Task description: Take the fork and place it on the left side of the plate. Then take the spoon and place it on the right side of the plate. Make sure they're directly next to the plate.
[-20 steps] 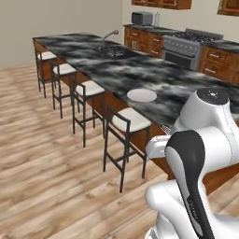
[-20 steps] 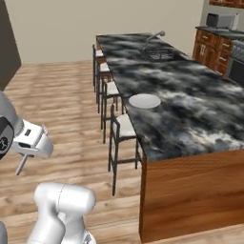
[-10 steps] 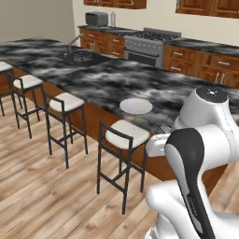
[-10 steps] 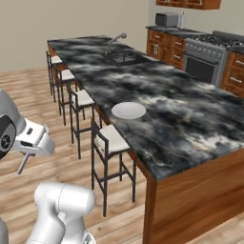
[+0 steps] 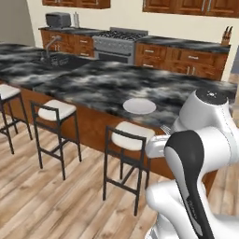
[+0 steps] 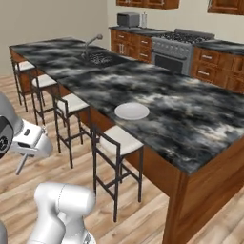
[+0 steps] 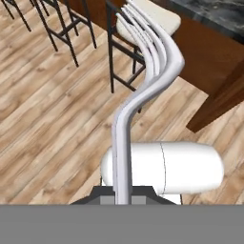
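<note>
The fork [image 7: 143, 81] runs from the bottom centre of the hand view up to its top, prongs over a stool [image 7: 152, 19] and wood floor [image 7: 52, 109]. The fingers are clamped narrow on its handle. The base has swung around since a second ago, bringing the plate [image 5: 139, 106] near the counter [image 5: 93, 81] edge closer, at centre frame; placing the fork on its left seems next.

No readable text, labels, brands or numbers anywhere (cabinets, appliances, countertop all unmarked).
</note>
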